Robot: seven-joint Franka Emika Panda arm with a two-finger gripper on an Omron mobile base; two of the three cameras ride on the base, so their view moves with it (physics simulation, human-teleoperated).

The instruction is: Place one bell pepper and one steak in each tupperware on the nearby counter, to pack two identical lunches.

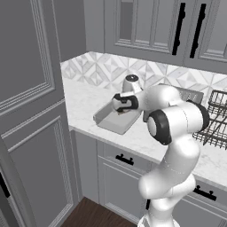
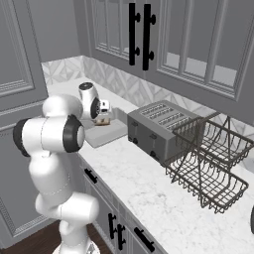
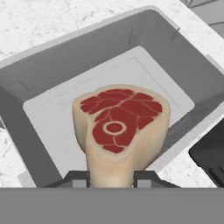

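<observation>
The jaws (image 3: 112, 178) are closed narrowly on the pale bone end of the steak (image 3: 120, 120), one dark fingertip pressed to each side of it, and the red marbled face of the cut is turned toward the hand camera. The steak hangs over the open grey tupperware (image 3: 57, 83), above the container's pale flat floor and toward its 6 o'clock wall in the hand view; whether the meat touches the floor cannot be told. The container's walls rise on all sides of the steak, with bare floor showing from 9 through 12 to 3 o'clock around it. In the left base view the gripper (image 1: 123, 109) sits over the tupperware (image 1: 106, 117), which lies on the bench (image 1: 84, 99) near the bench's front edge, just beside a tall grey cabinet panel (image 1: 31, 88) at 9 o'clock. In the right base view a toaster (image 2: 154, 130) stands at 3 o'clock of the container, and beyond it a dark wire dish rack (image 2: 211, 163). The bench is white with marble veining, backed by patterned tile (image 1: 111, 71) under grey wall cabinets (image 1: 150, 26) with black handles
</observation>
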